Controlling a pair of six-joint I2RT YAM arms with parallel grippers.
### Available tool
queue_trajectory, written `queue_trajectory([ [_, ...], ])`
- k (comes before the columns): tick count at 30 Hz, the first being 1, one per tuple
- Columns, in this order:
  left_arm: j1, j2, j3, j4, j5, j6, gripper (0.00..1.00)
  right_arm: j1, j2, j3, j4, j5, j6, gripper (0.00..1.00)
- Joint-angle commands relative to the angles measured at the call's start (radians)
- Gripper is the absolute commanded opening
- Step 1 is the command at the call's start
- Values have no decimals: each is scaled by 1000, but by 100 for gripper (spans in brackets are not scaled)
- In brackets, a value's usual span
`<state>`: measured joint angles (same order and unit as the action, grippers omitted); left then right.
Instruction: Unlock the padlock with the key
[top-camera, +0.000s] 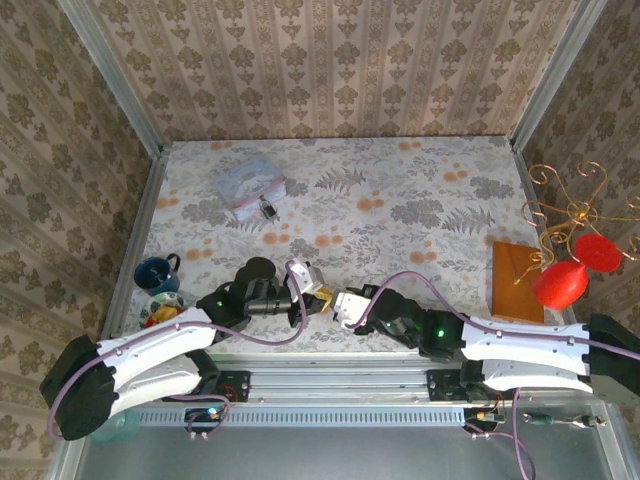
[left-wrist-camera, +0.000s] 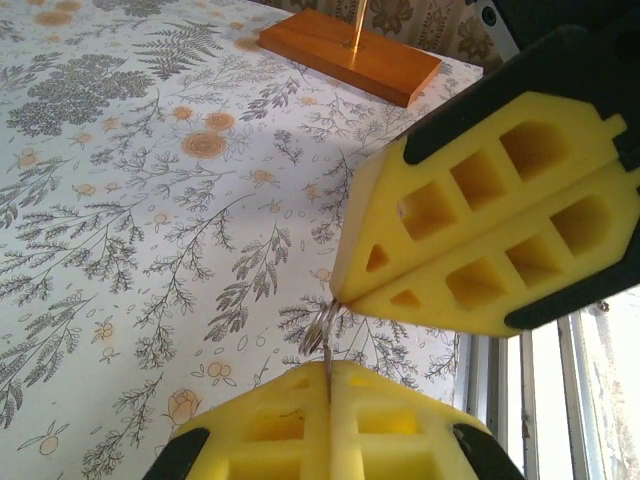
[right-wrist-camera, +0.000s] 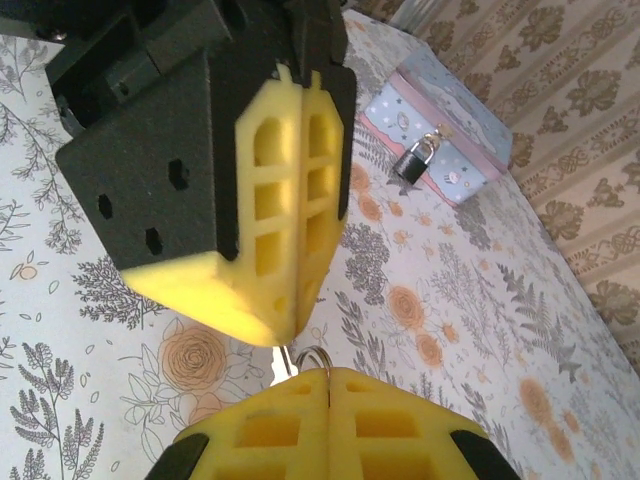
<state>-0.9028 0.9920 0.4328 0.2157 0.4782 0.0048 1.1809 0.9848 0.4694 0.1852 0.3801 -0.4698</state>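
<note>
Meeting tip-to-tip near the table (top-camera: 420, 250) edge, both jaws clench the key (left-wrist-camera: 322, 328), padlock (right-wrist-camera: 413, 160) well apart.

Matt yellow foam-like finger pads (left-wrist-camera: 470, 230), thin shiny metal at the key (left-wrist-camera: 326, 352). Glossy printed tin (right-wrist-camera: 442, 97); dark padlock (right-wrist-camera: 411, 166) with bright metal shackle. Smooth varnished wooden base (left-wrist-camera: 350, 58).
</note>
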Motion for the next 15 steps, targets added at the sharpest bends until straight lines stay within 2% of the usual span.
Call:
queue_trajectory([
  [1,-8,-22,14,7,0,25,0,-13,-48,-15,24,49,75,0],
  [3,-8,-30,6,18,-3,25,0,-18,-59,-6,-3,55,123,0],
  [5,-6,-40,0,27,-6,23,0,-27,-64,11,-40,57,188,4],
  [6,-7,-44,-3,32,-8,21,0,-32,-64,21,-56,57,231,9],
  [9,-6,-51,-6,38,-18,17,0,-55,-75,35,-89,72,361,36],
  [12,-4,-58,-9,43,-20,10,0,-69,-125,9,-83,46,405,39],
  [15,8,-68,-11,50,-8,-11,0,-73,-205,-51,-17,-42,393,41],
])
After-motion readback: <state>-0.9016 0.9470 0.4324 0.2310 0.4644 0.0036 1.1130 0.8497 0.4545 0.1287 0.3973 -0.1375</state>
